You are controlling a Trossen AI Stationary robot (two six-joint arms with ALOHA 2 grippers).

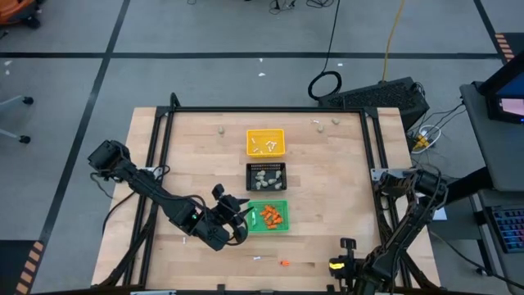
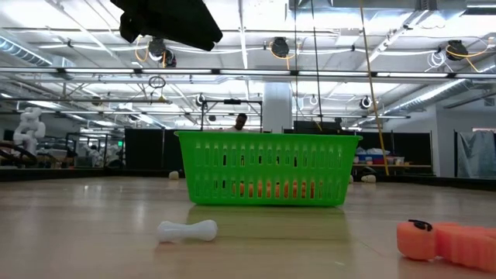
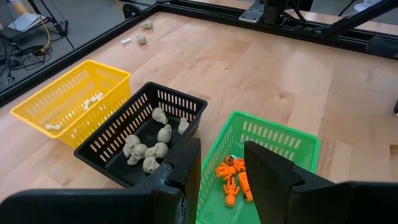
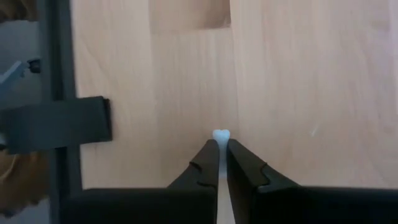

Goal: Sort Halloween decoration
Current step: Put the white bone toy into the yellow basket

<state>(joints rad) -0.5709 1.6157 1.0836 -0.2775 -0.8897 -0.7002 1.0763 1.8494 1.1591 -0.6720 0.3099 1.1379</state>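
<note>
My wooden surface (image 1: 196, 139) carries three trays in a row: yellow tray (image 1: 265, 142), black tray (image 1: 266, 176), green tray (image 1: 269, 215). Loose on it I see a white stick (image 2: 187, 230), an orange bit (image 1: 285, 263) and beige-grey lumps (image 1: 219, 129) near the far edge.

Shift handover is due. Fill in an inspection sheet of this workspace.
Surface: pale wooden tabletop, black-framed.
Job's things: white sticks in yellow plastic basket; beige lumps in black basket; orange bits in green basket; strays near both table ends.
Clutter: nothing seen.
Grippers: left claw open over green basket; right claw shut on white bone-shaped stick.
Cables: coiled black cable on floor.
Surroundings: open workshop hall.
</note>
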